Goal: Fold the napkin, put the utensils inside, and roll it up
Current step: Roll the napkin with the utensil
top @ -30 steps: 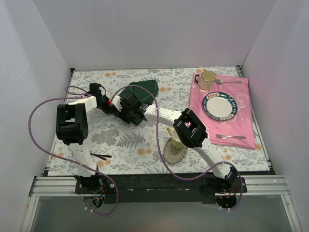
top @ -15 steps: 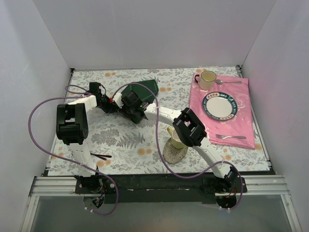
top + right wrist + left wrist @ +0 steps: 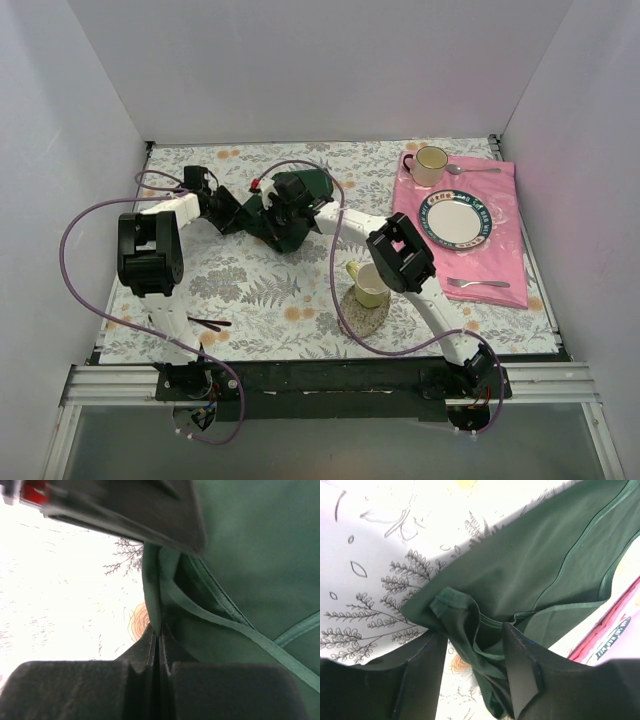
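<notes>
A hemmed edge of the dark green napkin (image 3: 240, 555) is seen pinched between the closed jaws of the right gripper (image 3: 157, 645), while a bunched corner of the cloth lies between the parted jaws of the left gripper (image 3: 472, 652), whose hold cannot be judged. The napkin (image 3: 300, 187) is gathered at the far middle of the floral table (image 3: 250, 290). Folding appears barely begun; no utensil has been placed inside, and rolling is left.

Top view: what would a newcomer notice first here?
First, both arms meeting over the dark green napkin at the table's far middle, the right gripper pinching its hem and the left gripper around a bunched corner. Then the pink cloth on the right, bearing a plate.
</notes>
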### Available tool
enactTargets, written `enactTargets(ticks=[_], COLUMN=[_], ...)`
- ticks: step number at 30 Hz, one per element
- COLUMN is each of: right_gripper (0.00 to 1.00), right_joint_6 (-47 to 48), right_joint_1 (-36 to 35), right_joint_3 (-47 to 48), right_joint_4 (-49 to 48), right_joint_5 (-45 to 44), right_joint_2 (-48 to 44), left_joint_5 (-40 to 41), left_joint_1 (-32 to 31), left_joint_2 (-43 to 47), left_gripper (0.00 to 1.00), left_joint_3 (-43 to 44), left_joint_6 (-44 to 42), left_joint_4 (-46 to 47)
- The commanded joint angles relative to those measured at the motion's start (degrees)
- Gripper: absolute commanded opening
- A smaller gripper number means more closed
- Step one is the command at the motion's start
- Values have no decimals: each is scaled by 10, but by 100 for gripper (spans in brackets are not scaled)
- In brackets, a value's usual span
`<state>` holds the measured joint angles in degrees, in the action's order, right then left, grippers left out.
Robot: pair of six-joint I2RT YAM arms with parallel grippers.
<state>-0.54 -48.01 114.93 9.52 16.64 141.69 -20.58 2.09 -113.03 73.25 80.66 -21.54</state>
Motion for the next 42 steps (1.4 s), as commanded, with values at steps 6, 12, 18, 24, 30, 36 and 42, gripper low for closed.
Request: enactTargets(ticks=[6, 12, 18, 24, 30, 36, 42], right_gripper=[1, 1, 1, 1, 1, 1, 1], right_joint_6=[-221, -343, -411, -438, -417, -398, -391], right_joint_1=[77, 106, 114, 120, 120, 121, 121], right_joint_3=[-77, -146, -168, -179, -168, -167, -166], right_joint_4=[-121, -249, -296, -326, -304, -285, -282], right_joint_5=[217, 278, 293, 295, 291, 282, 283], right_joint_2=[12, 13, 25, 27, 30, 21, 23], left_joint_5=[5, -23, -56, -6, 50, 61, 58], left_joint_1=[2, -5, -31, -67, -67, -62, -47], left_joint_2=[131, 187, 169, 164, 137, 122, 66], left_gripper=[50, 39, 36, 49, 63, 67, 64], left_joint_3=[-36, -114, -138, -130, -111, -80, -31], left_joint_6=[-21, -3, 32, 80, 127, 114, 95], left_joint_4=[42, 77, 118, 96, 47, 20, 10])
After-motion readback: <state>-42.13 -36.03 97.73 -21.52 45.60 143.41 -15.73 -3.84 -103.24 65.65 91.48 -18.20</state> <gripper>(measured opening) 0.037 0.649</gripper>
